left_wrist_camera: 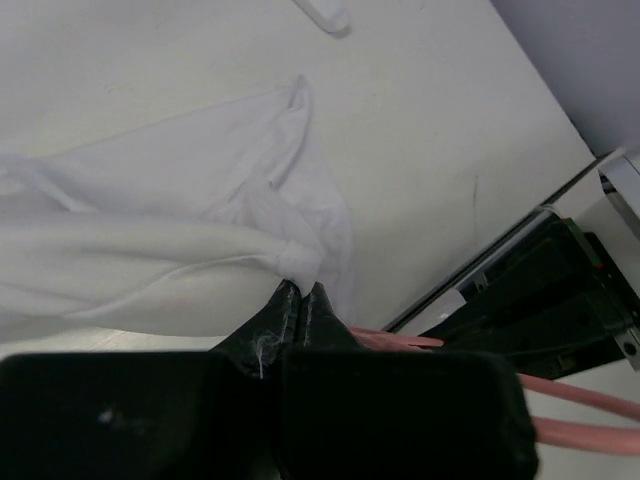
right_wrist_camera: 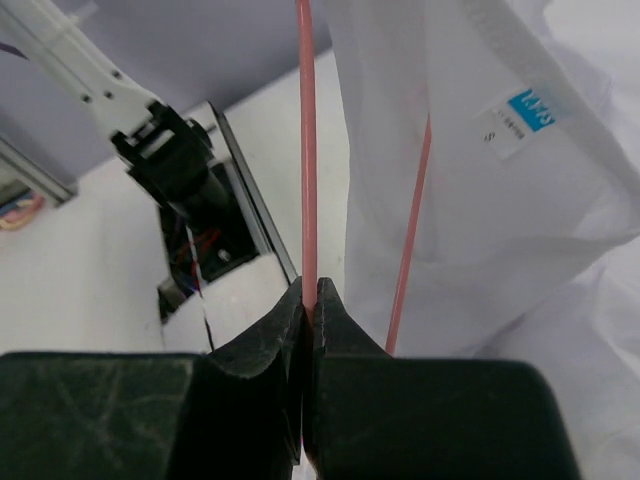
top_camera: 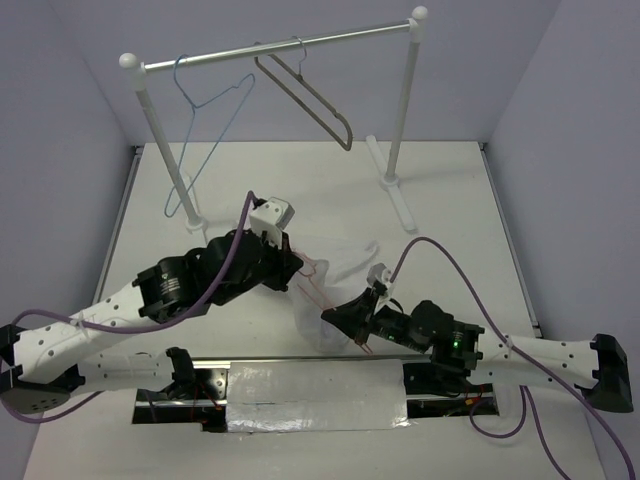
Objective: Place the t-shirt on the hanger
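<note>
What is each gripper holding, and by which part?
The left gripper pinches a bunched fold of the t-shirt. The right gripper is shut on a straight wire run of the pink hanger.

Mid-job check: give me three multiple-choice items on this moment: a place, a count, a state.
1. How many hangers hang on the rail? A) three B) one C) two
2. The left gripper is: A) shut on the t-shirt B) open C) shut on nothing
3. Where is the pink hanger? A) on the rail B) in the right gripper C) in the left gripper

1 C: light-blue hanger and grey-brown hanger.
2 A: its tips pinch white fabric.
3 B: its fingers pinch the pink wire.
</note>
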### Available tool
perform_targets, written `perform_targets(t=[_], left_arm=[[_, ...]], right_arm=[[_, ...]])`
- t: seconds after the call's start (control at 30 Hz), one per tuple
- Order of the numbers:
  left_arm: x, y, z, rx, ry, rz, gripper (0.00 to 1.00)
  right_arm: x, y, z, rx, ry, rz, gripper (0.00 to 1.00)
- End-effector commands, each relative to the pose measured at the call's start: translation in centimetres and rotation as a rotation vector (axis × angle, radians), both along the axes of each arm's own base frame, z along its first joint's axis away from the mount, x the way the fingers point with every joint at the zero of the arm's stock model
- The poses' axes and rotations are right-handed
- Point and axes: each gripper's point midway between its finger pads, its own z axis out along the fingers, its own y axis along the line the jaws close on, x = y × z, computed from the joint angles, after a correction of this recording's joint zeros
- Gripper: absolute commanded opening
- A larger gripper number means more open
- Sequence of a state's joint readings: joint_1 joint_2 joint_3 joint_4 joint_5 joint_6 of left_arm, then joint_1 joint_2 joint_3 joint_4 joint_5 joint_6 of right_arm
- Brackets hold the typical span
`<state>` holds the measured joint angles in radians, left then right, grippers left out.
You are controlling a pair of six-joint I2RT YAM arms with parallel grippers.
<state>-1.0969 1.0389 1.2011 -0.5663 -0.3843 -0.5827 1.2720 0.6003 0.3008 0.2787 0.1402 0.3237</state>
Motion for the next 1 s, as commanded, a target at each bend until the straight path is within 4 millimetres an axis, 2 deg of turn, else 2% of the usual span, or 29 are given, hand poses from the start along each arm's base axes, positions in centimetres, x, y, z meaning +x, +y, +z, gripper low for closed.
perform_targets(t=[0.0, 0.13, 0.23, 0.33, 0.43, 0.47, 0.53, 0.57, 0.6, 0.67, 0.7, 0.73, 0.77, 0.83, 0.9, 0.97], left_arm=[[-1.4, 0.0, 2.6, -0.057, -0.019, -0.057, 0.0], [-4.1, -2.3, 3.3, -0.087, -0.015, -0.245, 0.0], [-6.4, -4.6, 2.9, -0.055, -0.005, -0.36, 0.0], [-7.5, -5.2, 2.7, -0.002, -0.01, -0.376, 0.0], [-7.9, -5.4, 2.6, 0.034, -0.011, -0.389, 0.33], [-7.9, -5.1, 2.9, 0.033, -0.014, -0.384, 0.53], [-7.2, -3.7, 4.0, 0.043, -0.026, -0.327, 0.67], [-7.0, -3.1, 4.5, 0.052, -0.034, -0.305, 0.8], [-6.8, -2.5, 6.5, 0.03, -0.053, -0.286, 0.81], [-6.5, -1.1, 6.9, 0.099, -0.058, -0.269, 0.83], [-6.5, -0.6, 9.3, 0.073, -0.081, -0.264, 0.83], [-6.2, 0.3, 8.8, 0.147, -0.077, -0.254, 0.83], [-6.1, 0.9, 10.8, 0.127, -0.101, -0.245, 0.83], [-5.6, 2.1, 10.4, 0.225, -0.119, -0.234, 0.82], [-5.2, 2.9, 11.4, 0.249, -0.149, -0.219, 0.82], [-4.5, 3.5, 11.1, 0.326, -0.196, -0.221, 0.81]], right_arm=[[-0.8, -0.7, 7.9, 0.325, -0.13, 0.031, 0.0], [-0.7, -1.4, 8.7, 0.372, -0.163, 0.017, 0.0], [-0.5, -1.6, 9.2, 0.376, -0.185, -0.002, 0.0], [-0.4, -2.0, 9.7, 0.385, -0.193, -0.014, 0.0], [-0.7, -2.8, 10.2, 0.412, -0.207, -0.009, 0.0], [-0.9, -3.0, 10.0, 0.418, -0.209, -0.004, 0.0], [-1.3, -4.0, 10.3, 0.459, -0.218, 0.0, 0.0], [-1.4, -4.3, 10.5, 0.473, -0.225, 0.002, 0.0], [-1.5, -4.6, 10.5, 0.481, -0.233, 0.002, 0.0], [-1.7, -5.3, 10.8, 0.498, -0.251, -0.003, 0.0], [-1.6, -5.4, 10.8, 0.498, -0.258, -0.008, 0.0], [-1.6, -5.5, 10.8, 0.496, -0.262, -0.01, 0.0], [-1.9, -5.7, 10.9, 0.503, -0.269, -0.001, 0.0], [-2.0, -5.8, 11.0, 0.509, -0.27, 0.007, 0.0], [-2.2, -5.9, 11.0, 0.516, -0.26, 0.017, 0.0], [-2.3, -5.7, 10.5, 0.502, -0.252, 0.023, 0.0]])
